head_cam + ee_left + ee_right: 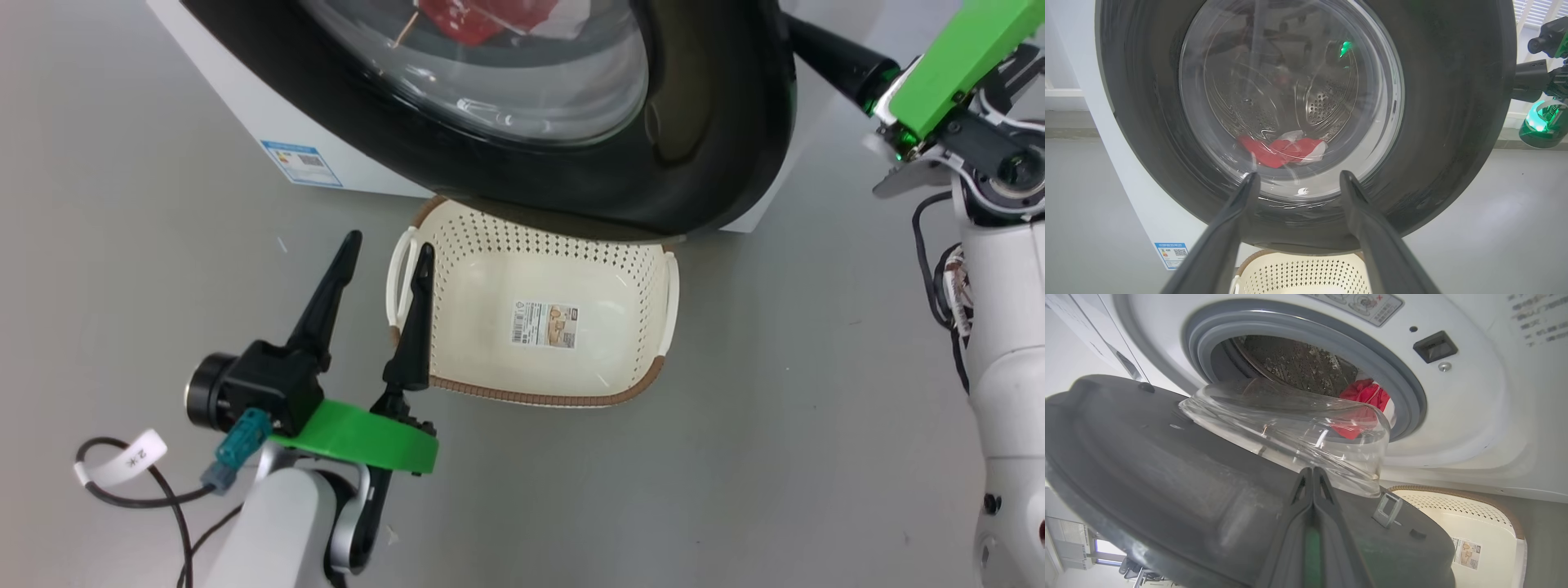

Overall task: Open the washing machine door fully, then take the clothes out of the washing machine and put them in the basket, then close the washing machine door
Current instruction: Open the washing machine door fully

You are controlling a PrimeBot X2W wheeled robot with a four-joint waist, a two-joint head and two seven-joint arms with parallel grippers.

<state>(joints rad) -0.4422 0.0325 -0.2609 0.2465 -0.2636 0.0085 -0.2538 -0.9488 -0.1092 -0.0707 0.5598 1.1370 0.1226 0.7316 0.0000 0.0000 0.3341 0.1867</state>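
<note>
The washing machine door [718,122] stands part open, and its black rim overhangs the far edge of the basket [539,398]. Red and white clothes [1286,151] lie low in the steel drum of the washing machine [1453,416], seen through the glass bowl. My left gripper [389,243] is open and empty, low beside the basket's left handle, pointing at the door's outer face [1453,122]. My right gripper [1312,470] is shut with nothing in it. Its tips rest on the door's inner side [1167,477] beside the bowl, reaching in behind the right rim [804,37].
The cream basket [1453,510] sits on the grey floor just in front of the machine and under the door. A blue label [300,163] marks the machine's lower left corner. Open floor lies to the left and right of the basket.
</note>
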